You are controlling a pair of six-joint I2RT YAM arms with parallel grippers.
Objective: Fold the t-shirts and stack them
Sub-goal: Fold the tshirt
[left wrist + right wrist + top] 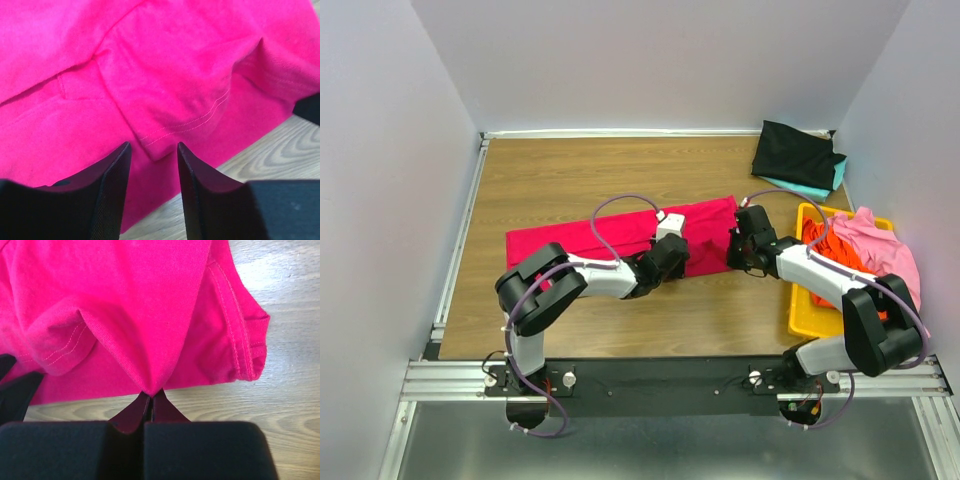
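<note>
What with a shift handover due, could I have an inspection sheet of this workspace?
Surface: wooden table, bare wood at the near edge.
Job's things: red t-shirt lying mid-table; black t-shirt on a teal t-shirt, far right corner; pink t-shirt and orange t-shirt in the yellow bin.
Clutter: yellow bin at the right edge.
Grippers: left gripper open, fingers astride a red fold; right gripper shut on the red t-shirt's edge.
Cables: purple cables looped along both arms.
Surroundings: plain walls, metal rail in front.

A shirt (620, 238) lies spread mid-frame on the table (570, 170); folded shirts (798, 155) upper right; bin (803, 318) at right holds more shirts (876, 246).
</note>
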